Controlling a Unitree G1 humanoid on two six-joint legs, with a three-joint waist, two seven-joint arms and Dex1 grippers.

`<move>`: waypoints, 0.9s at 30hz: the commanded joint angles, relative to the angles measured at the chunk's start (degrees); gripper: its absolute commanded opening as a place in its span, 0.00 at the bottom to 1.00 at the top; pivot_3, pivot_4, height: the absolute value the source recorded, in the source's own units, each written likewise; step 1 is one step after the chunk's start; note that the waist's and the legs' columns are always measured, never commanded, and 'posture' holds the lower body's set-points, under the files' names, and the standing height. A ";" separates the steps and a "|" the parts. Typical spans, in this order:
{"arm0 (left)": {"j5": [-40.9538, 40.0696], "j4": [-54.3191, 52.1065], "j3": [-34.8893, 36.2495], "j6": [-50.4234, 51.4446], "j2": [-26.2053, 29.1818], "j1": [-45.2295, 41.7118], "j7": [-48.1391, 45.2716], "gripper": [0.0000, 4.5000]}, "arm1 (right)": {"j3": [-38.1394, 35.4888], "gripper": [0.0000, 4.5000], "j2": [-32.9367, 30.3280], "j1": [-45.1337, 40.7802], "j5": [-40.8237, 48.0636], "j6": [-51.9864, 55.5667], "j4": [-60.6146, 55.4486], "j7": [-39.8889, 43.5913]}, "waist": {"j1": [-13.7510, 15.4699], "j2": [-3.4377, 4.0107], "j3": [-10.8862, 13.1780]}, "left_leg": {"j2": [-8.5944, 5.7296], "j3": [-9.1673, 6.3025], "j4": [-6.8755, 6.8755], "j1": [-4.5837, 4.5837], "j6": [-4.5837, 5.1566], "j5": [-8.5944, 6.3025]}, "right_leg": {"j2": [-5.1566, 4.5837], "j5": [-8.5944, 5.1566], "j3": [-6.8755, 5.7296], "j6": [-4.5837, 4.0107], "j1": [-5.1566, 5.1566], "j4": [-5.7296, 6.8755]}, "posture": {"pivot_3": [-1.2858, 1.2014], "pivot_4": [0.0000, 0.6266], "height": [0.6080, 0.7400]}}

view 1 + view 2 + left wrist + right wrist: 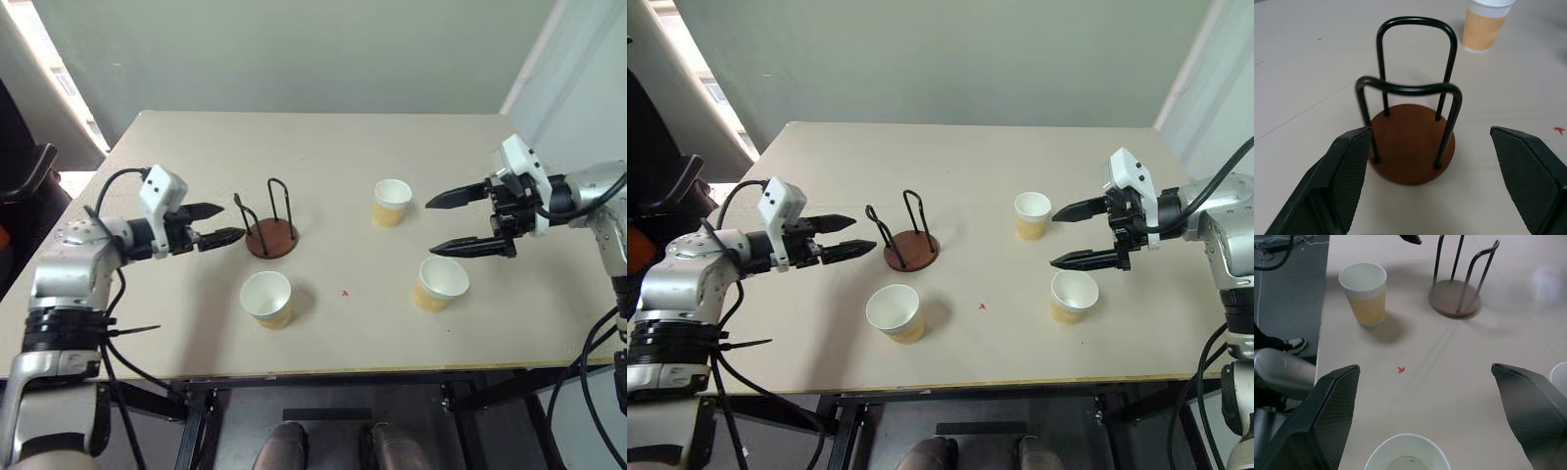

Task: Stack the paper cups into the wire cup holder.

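On table, holder upright left of centre, empty, three cups standing apart around it, left gripper spread, empty, just beside holder, right gripper spread, empty, above right-hand cups

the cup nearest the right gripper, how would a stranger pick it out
On the beige table stand three paper cups. This paper cup sits just below the open right gripper, on the side away from the wire cup holder.

Silver arms, loose black cables, white wrist boxes, black textured pincer fingers.
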 commanded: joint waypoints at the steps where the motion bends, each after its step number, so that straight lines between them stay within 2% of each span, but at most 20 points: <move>1: 0.65 -1.48 -0.33 0.22 -0.30 -1.04 0.27 0.92 | -2.51 1.00 -0.82 -0.54 1.42 0.43 -2.31 -0.55 | 0.01 0.00 0.00 | 0.00 0.00 0.00 0.00 0.00 0.00 | 0.00 0.00 0.00 0.01 0.00 0.00 | 0.52 0.24 1.00; 6: 1.96 -1.15 -1.16 0.49 -2.52 -2.17 2.83 0.92 | -2.76 1.00 -0.76 -0.29 1.37 0.73 -2.83 -0.90 | 0.01 0.00 0.00 | 0.01 0.00 0.06 0.01 0.02 0.02 | 0.02 0.02 -0.01 0.04 0.01 0.02 | 0.52 0.24 1.00; 13: 3.55 5.02 1.39 -3.67 -9.24 -6.54 11.72 0.92 | -2.17 1.00 -0.74 -0.24 0.26 0.18 -2.89 -1.89 | 0.22 0.00 0.00 | 0.00 0.00 0.50 0.03 0.20 0.03 | 0.01 0.15 -0.01 0.23 0.30 0.00 | 0.52 0.24 1.00; 17: 4.17 9.04 1.37 -5.01 -10.85 -8.66 13.47 0.73 | -2.37 1.00 -1.12 -0.36 0.40 0.35 -3.10 -1.94 | 0.23 0.00 0.00 | -0.01 0.01 0.70 0.03 0.26 -0.01 | 0.01 0.19 0.00 0.31 0.39 -0.02 | 0.52 0.24 1.00; 26: 4.21 9.66 1.31 -5.20 -10.67 -9.29 12.33 0.01 | -2.84 1.00 -1.68 0.61 0.81 0.80 -4.52 -2.94 | 0.31 0.00 0.00 | -0.04 0.02 0.72 0.01 0.28 -0.02 | 0.02 0.21 0.02 0.37 0.41 -0.08 | 0.52 0.24 1.00; 27: 4.10 9.53 1.39 -4.99 -10.56 -9.32 12.12 0.00 | -2.83 1.00 -1.66 0.66 0.79 0.76 -4.54 -3.02 | 0.32 0.00 0.00 | -0.04 0.02 0.72 0.01 0.28 -0.02 | 0.02 0.21 0.02 0.37 0.41 -0.09 | 0.52 0.24 1.00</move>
